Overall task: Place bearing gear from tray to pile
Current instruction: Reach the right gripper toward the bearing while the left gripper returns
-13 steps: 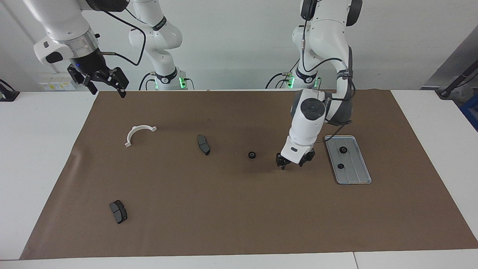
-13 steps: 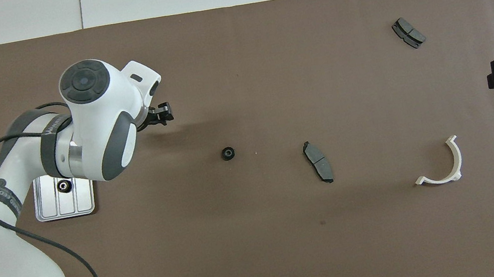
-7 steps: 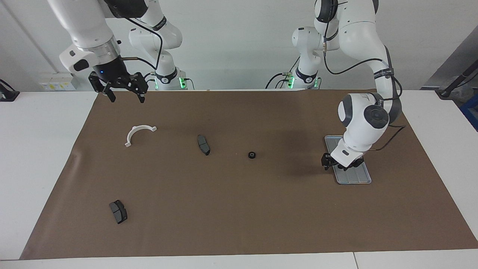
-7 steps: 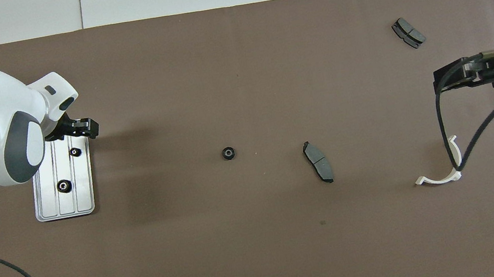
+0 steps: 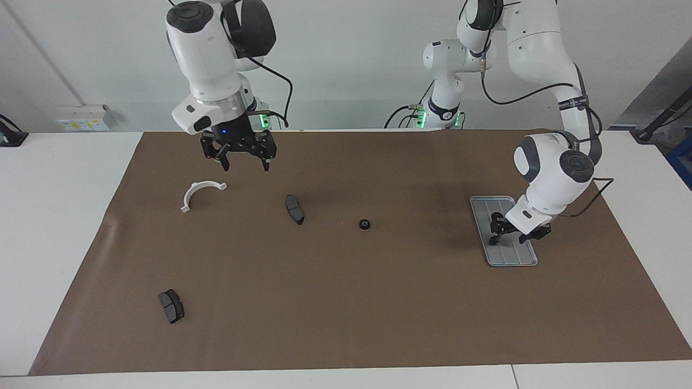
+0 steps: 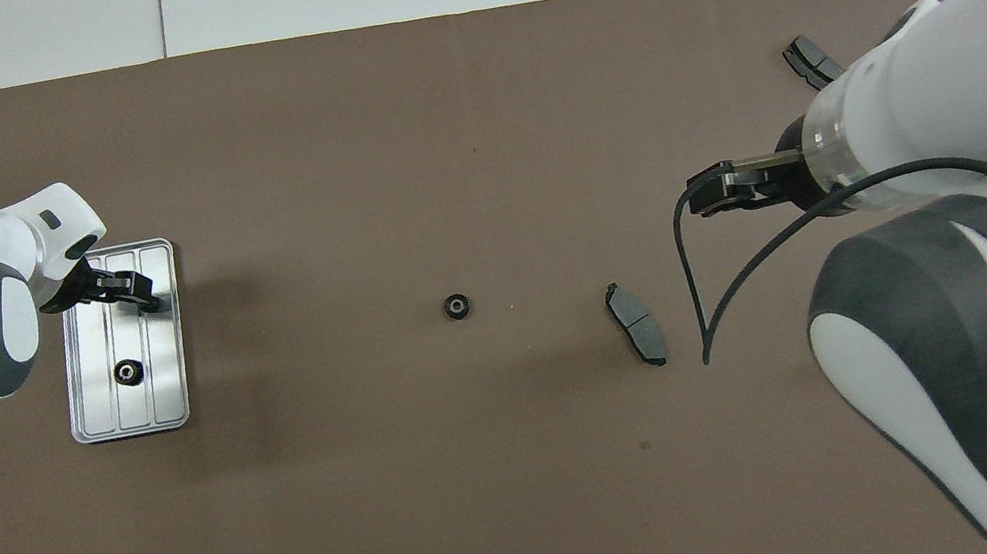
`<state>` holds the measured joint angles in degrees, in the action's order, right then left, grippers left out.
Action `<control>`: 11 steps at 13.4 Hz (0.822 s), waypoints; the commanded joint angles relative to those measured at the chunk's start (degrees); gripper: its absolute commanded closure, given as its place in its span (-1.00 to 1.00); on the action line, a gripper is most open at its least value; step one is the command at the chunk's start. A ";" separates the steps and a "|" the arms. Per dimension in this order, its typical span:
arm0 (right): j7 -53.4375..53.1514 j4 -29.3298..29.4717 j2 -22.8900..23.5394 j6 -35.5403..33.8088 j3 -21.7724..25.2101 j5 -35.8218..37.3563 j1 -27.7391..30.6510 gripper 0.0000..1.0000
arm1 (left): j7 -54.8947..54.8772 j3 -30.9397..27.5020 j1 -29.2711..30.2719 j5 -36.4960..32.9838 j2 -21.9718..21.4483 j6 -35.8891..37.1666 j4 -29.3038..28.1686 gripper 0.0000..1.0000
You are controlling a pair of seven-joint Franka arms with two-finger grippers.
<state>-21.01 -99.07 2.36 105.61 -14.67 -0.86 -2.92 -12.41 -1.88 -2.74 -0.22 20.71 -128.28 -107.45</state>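
The silver ridged tray [image 5: 511, 254] [image 6: 105, 406] lies at the left arm's end of the brown mat. One small black bearing gear [image 6: 128, 371] shows on it in the overhead view. My left gripper [image 5: 511, 233] [image 6: 131, 292] is low over the tray's upper half in the overhead view, and it hides whatever lies under it. The pile is scattered: another black gear [image 5: 365, 223] [image 6: 455, 306] mid-mat, two dark brake pads [image 5: 294, 209] [image 5: 171, 306] and a white curved bracket [image 5: 199, 193]. My right gripper [image 5: 244, 165] [image 6: 701, 198] hangs open and empty, above the mat between the bracket and the nearer pad.
The brown mat [image 5: 346, 302] covers most of the white table. In the overhead view the right arm's bulk hides the bracket and part of the farther brake pad [image 6: 806, 59]. A black cable [image 6: 707, 280] loops down from the right wrist.
The left gripper moved from beside the mid-mat gear to over the tray. The right arm swung in from the table's end to above the mat near the bracket.
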 commanded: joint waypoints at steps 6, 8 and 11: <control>-17.64 0.90 13.44 12.06 -12.82 9.29 -1.38 -1.00 | 4.67 -0.14 -0.60 -0.49 -3.48 -6.62 -7.86 -0.22; -20.63 0.90 15.64 14.70 -14.42 12.28 -2.61 -1.00 | 7.13 -0.05 -0.68 -0.49 -3.92 -10.56 -10.40 -0.19; -24.50 1.86 20.12 17.78 -17.22 16.76 -3.83 -1.00 | 8.98 0.21 -0.77 -0.49 -4.19 -13.48 -12.26 -0.13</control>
<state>-42.81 -98.99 19.25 121.79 -29.84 12.65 -6.61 -5.63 -1.35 -2.79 -0.21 18.18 -139.05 -116.25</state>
